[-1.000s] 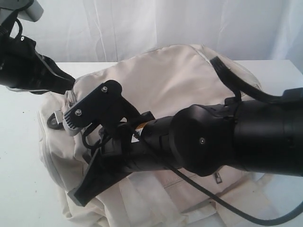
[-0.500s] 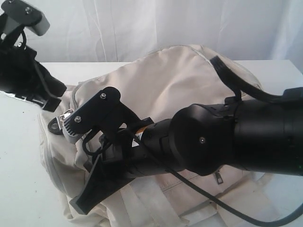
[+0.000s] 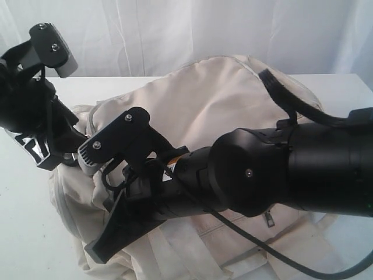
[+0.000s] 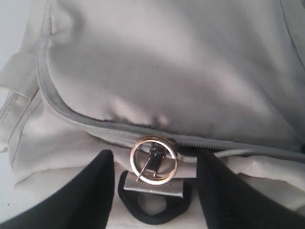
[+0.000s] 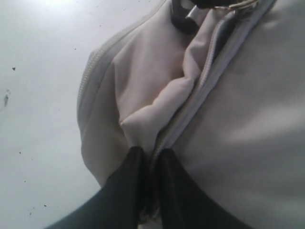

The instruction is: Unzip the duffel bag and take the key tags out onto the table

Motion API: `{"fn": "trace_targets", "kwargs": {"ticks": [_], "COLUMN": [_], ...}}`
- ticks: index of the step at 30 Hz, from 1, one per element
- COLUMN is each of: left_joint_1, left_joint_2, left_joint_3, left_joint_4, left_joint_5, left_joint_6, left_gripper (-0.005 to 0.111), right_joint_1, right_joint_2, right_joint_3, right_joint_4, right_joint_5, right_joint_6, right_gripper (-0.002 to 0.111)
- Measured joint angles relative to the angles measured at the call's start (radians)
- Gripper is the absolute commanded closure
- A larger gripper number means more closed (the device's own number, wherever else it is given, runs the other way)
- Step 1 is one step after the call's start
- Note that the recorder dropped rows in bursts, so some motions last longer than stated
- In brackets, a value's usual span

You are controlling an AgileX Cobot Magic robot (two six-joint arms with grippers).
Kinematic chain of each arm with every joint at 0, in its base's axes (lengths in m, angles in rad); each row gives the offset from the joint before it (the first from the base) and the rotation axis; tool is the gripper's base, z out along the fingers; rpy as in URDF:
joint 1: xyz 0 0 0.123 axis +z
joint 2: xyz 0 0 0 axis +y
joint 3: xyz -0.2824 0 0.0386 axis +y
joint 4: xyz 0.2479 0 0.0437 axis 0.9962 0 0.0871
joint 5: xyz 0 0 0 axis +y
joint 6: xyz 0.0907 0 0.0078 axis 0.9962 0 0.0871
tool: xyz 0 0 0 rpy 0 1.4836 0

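White curtain [image 3: 175, 29] closes the whole back of the scene, and in front of it lies the white table [image 3: 23, 233]. I read my exterior view from the left side.

At about 9 o'clock the left arm [image 3: 32, 111] leans down to the left end of the duffel bag [image 3: 198, 99]. Its camera shows me the left claw [image 4: 156, 158] about half open. The two black fingers [image 4: 95, 191] stand apart, and a golden zip ring [image 4: 153, 160] lies between them, touching neither. Just beside this ring is a black D-ring [image 4: 127, 199] on a grey tab. The grey zip [image 4: 90, 128] runs along the cream fabric and is open for a short stretch beside the ring.

The bag itself lies on the table and fills the middle of the view, from about 9 o'clock to 4 o'clock.

From 3 o'clock the thick right arm [image 3: 291, 175] reaches across the bag toward 7 o'clock, with a black cable [image 3: 245, 236] hanging under it. The right claw [image 5: 150, 153] is almost fully closed. Its fingers [image 5: 126, 186] pinch a fold of the bag's fabric at the zip line, near the edge of the bag, with bare table just beside it. I cannot tell how firm this grip is.
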Motion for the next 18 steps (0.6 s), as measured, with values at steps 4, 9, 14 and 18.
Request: {"fn": "trace_targets", "kwargs": {"ticks": [4,9,14,18], "left_joint_1": [0.0,0.0,0.0,0.0], "left_joint_2": [0.029,0.074,0.117,0.117], "left_joint_3": [0.0,0.0,0.0,0.0], "left_joint_4": [-0.007,-0.029,-0.041,-0.044], "left_joint_5": [0.0,0.0,-0.054,-0.063], "left_joint_6": [0.056,0.175,0.199,0.189], "left_gripper": [0.05,0.051,0.088,0.107], "right_joint_1": [0.0,0.0,0.0,0.0], "right_joint_2": [0.0,0.0,0.0,0.0], "right_joint_3": [0.0,0.0,0.0,0.0], "right_joint_4": [0.0,0.0,0.0,0.0], "right_joint_5": [0.001,0.003,0.009,0.019], "right_joint_6": [0.005,0.005,0.005,0.005], "right_gripper": [0.108,0.108,0.108,0.108]}}
